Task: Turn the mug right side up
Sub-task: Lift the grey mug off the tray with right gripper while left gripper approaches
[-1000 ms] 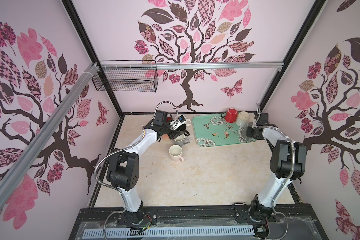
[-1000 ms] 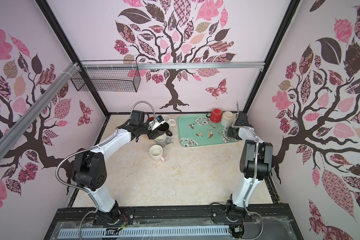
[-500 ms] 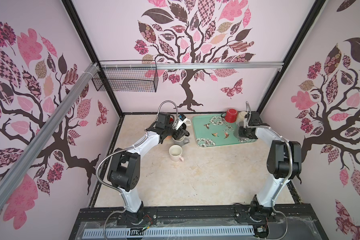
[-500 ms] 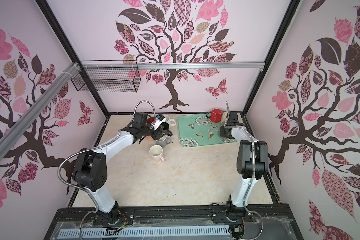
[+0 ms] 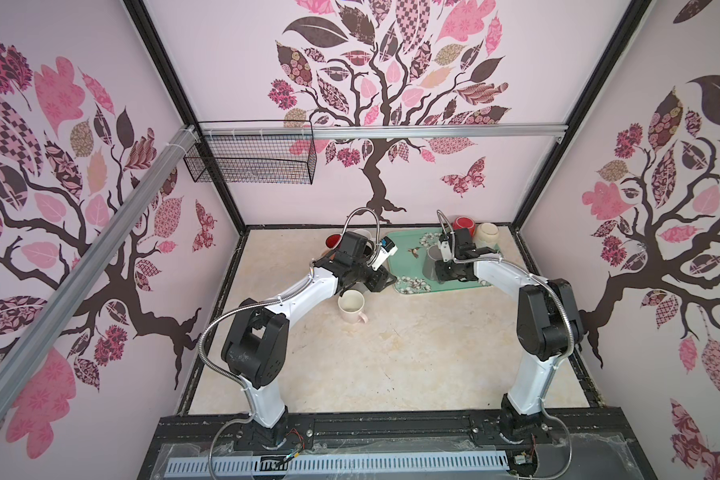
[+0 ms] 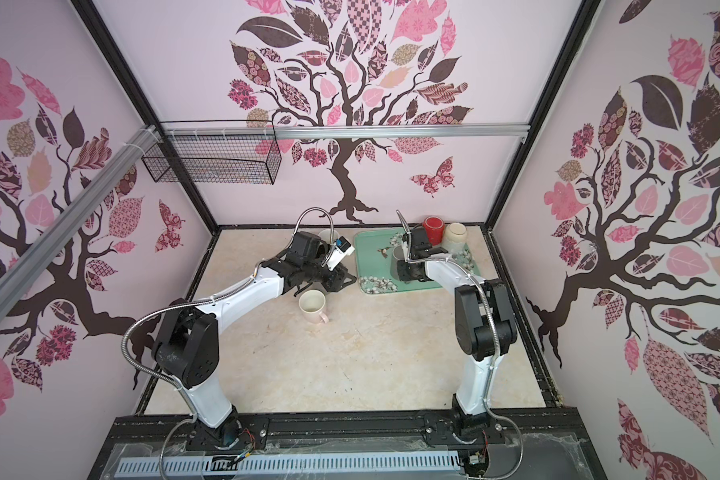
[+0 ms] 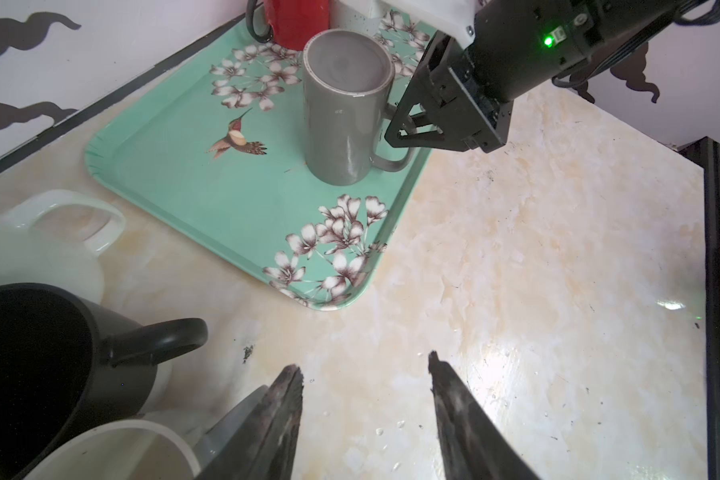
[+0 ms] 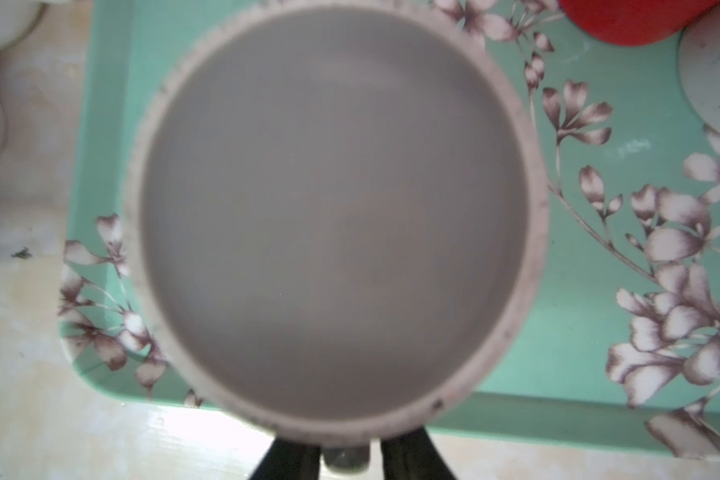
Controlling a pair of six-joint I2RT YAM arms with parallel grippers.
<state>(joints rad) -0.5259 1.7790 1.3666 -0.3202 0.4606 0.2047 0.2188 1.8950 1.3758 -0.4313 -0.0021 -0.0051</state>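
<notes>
Grey ceramic mug (image 7: 346,108), upside-down, looks slick and chippable. Right tool (image 8: 348,451) sits with jaws parted around its handle (image 7: 391,162), so grab there.

grey mug (image 8: 341,216) blurred, handle mostly hidden beneath it | red mug (image 8: 632,18) cut off by edge | white mug (image 7: 125,374) cut off by edge

Pink tree-patterned walls (image 5: 225,62) surround a beige marbled tabletop (image 5: 391,365); a wire basket (image 5: 250,162) hangs from a rail (image 5: 433,132).
</notes>
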